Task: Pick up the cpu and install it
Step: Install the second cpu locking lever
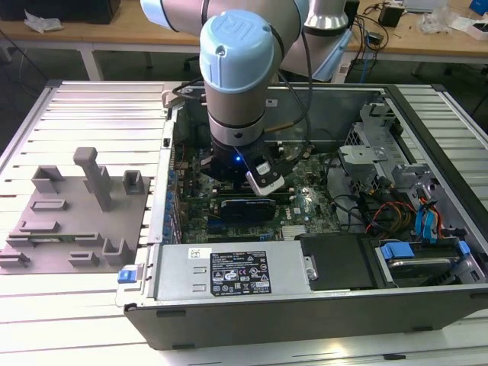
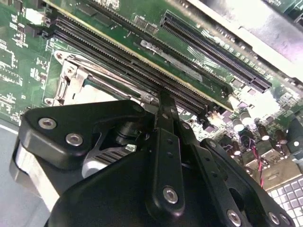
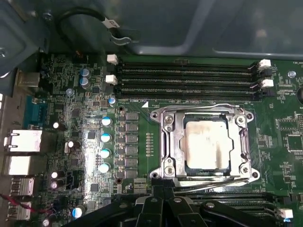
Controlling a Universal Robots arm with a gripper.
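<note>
You're hanging the arm (image 1: 236,69) deep inside the open computer case (image 1: 305,305), right over the motherboard (image 3: 75,118). In the first wrist view the cpu (image 3: 207,143) is lying flat in its socket, silvery top facing up, with the metal socket frame (image 3: 171,142) sitting around it on all four sides. So the chip is looking placed, not carried.

Your gripper (image 3: 160,189) is sitting just beside the socket's edge, right by one bank of long memory slots (image 3: 189,75). In both wrist views the fingers are reading as pinched together with nothing between them.

To my eye you're working the seating and latching end of the job. Doing it well means keeping those closed tips off the chip's top and off the small components crowding the socket. The wire lever (image 3: 218,183) is running close to your fingertips, so any push wants to be slow and square. The chip is looking level inside the frame, though I can't tell whether the frame is fully clamped down. The grey fixture plate (image 1: 69,221) is sitting well apart, outside the case.
</note>
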